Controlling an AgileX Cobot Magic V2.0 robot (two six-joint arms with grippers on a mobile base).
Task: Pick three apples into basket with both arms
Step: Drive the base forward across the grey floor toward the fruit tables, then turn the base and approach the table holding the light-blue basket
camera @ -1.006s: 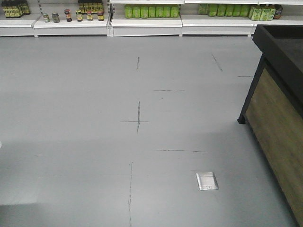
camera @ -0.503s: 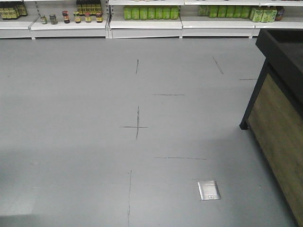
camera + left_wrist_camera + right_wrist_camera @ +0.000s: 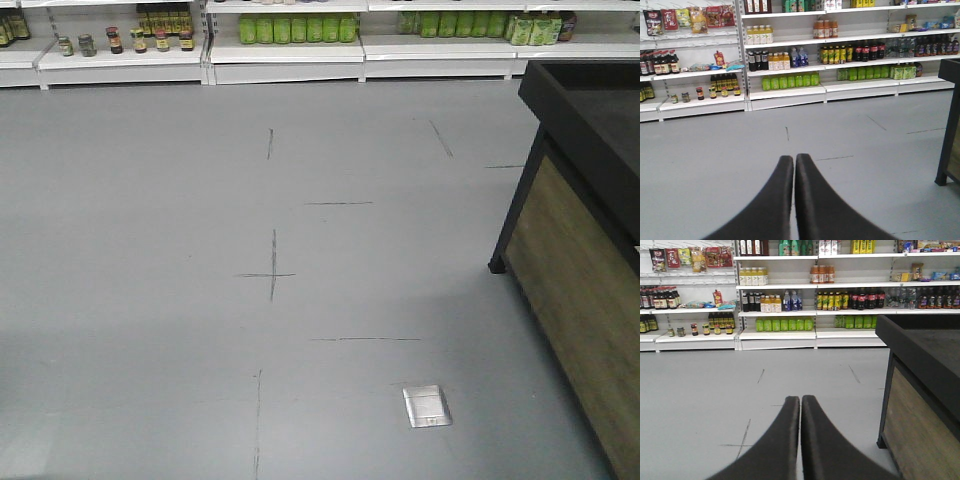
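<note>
Left end effector [image 3: 794,159]: both black fingers [image 3: 767,205] pressed flat together along their length, clenched on nothing. Finger roots are cut off by the bottom edge.
Right end effector [image 3: 800,400]: same, clamped tight with nothing between, roots out of frame too.
Both point out over grey floor [image 3: 140,210].
Apples and basket: in none of the three views, can't tell where they are.
The floor carries thin dark line marks, one of them a cross [image 3: 271,273]. A small silver floor plate [image 3: 427,406] sits near the bottom of the front view.
Right side: black-framed stand [image 3: 585,270] with a wood side panel, cut off by the right edge in every view. Its tabletop [image 3: 935,340] reads as a dark flat surface with a raised rim, most of it outside the frame.
Far wall: white shop shelves [image 3: 785,94]. Green bottles [image 3: 790,80] stand on the lowest row, small jars [image 3: 715,92] left of them, dark and yellow bottles above. Labels are too small to read. The front view crops the shelves to the bottom rows.
</note>
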